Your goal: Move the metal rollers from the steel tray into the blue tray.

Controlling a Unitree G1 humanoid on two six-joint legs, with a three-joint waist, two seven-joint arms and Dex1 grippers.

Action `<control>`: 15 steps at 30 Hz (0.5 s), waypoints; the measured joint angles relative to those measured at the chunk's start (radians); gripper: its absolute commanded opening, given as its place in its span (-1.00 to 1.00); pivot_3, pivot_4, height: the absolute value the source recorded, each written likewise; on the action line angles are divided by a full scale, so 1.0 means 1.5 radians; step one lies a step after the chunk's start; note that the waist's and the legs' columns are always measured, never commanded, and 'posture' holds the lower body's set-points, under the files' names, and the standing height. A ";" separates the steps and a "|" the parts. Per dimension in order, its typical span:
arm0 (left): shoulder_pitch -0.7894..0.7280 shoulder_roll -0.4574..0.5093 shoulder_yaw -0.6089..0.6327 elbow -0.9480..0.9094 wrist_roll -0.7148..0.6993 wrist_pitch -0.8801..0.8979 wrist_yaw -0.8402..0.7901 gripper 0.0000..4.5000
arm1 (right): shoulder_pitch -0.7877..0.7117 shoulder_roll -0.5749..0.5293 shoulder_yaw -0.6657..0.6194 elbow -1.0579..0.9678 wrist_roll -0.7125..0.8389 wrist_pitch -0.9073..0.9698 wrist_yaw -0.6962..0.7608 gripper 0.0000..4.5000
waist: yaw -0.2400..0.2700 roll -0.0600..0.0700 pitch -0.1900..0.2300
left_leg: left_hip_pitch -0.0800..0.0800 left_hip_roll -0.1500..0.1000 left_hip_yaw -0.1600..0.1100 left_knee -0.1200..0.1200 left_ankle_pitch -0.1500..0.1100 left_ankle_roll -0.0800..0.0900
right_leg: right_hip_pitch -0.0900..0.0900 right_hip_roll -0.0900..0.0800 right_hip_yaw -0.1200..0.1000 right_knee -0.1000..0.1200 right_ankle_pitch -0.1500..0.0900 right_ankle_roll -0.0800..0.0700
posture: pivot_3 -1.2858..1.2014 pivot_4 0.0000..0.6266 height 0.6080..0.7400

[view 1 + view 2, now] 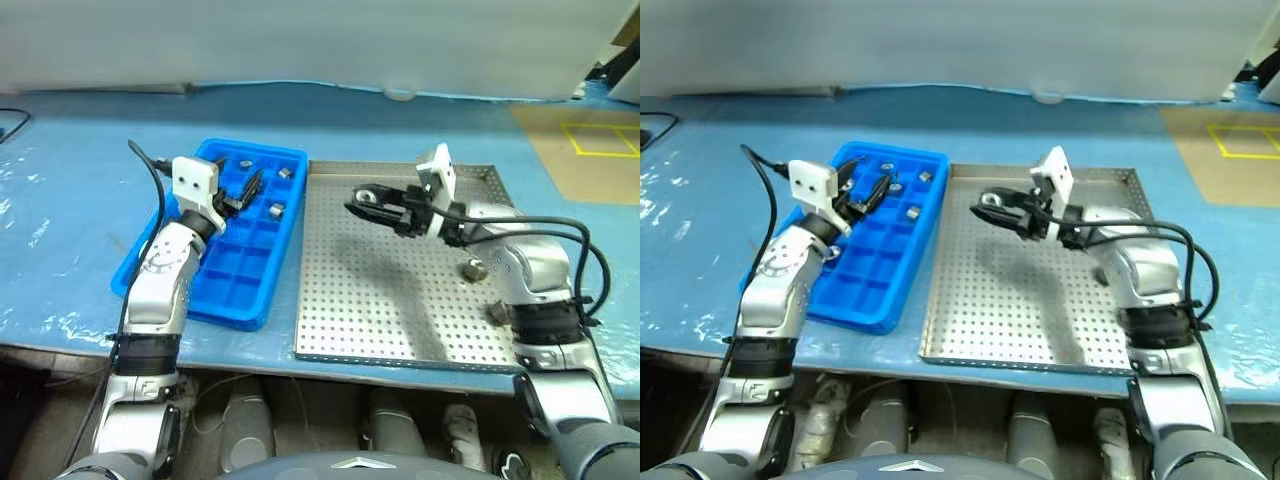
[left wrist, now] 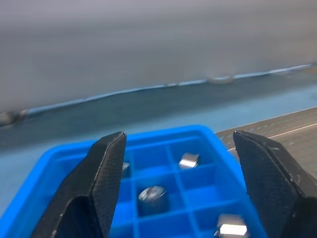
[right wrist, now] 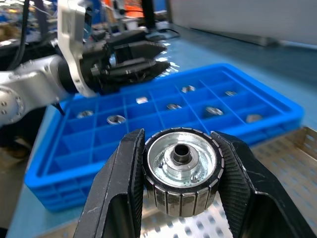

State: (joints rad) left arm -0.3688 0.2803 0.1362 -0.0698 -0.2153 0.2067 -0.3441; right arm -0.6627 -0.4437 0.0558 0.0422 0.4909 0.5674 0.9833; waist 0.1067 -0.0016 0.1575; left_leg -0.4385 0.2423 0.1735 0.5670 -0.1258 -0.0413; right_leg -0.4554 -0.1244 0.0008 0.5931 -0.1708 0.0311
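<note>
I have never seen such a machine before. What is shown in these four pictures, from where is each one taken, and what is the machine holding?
This is a humanoid robot with two arms, each ending in a hand with two black fingers. Two pictures come from cameras on its head, looking down over the arms. The other two come from cameras on its wrists, looking along the fingers.

On the blue-covered table lie a blue tray with small compartments and a steel tray with holes. Some metal rollers already lie in the blue tray; at least two rollers lie on the steel tray.

The right hand is shut on a roller, above the steel tray. The left hand is open and empty, above the blue tray.
</note>
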 measured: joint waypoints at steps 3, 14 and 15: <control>0.027 0.010 0.035 -0.032 0.002 0.020 0.040 0.62 | -0.086 0.068 0.058 0.142 -0.063 -0.058 -0.002 -0.26 | 0.005 0.000 0.000 | 0.000 0.000 0.000 0.000 0.000 -0.001 | -0.001 0.000 0.000 0.001 0.000 0.000 | 0.28 -0.52 1.00; 0.164 0.017 0.078 -0.189 0.016 0.079 0.120 0.62 | -0.276 0.232 0.123 0.564 -0.225 -0.256 0.005 -0.26 | 0.055 -0.001 0.001 | -0.002 0.001 -0.008 -0.002 0.003 -0.005 | -0.002 0.000 -0.006 0.009 -0.005 -0.005 | 0.42 -0.52 1.00; 0.173 0.018 0.079 -0.198 0.018 0.082 0.124 0.62 | -0.282 0.243 0.123 0.589 -0.232 -0.264 0.005 -0.26 | 0.058 -0.001 0.001 | -0.002 0.001 -0.009 -0.002 0.003 -0.005 | -0.002 0.000 -0.006 0.009 -0.005 -0.005 | 0.42 -0.52 1.00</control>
State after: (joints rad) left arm -0.1092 0.3066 0.2553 -0.3666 -0.1887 0.3294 -0.1587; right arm -1.0861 -0.0794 0.2398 0.9262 0.1426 0.1711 0.9908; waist 0.1935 -0.0024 0.1586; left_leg -0.4409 0.2435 0.1604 0.5634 -0.1215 -0.0490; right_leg -0.4591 -0.1239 -0.0088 0.6066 -0.1779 0.0240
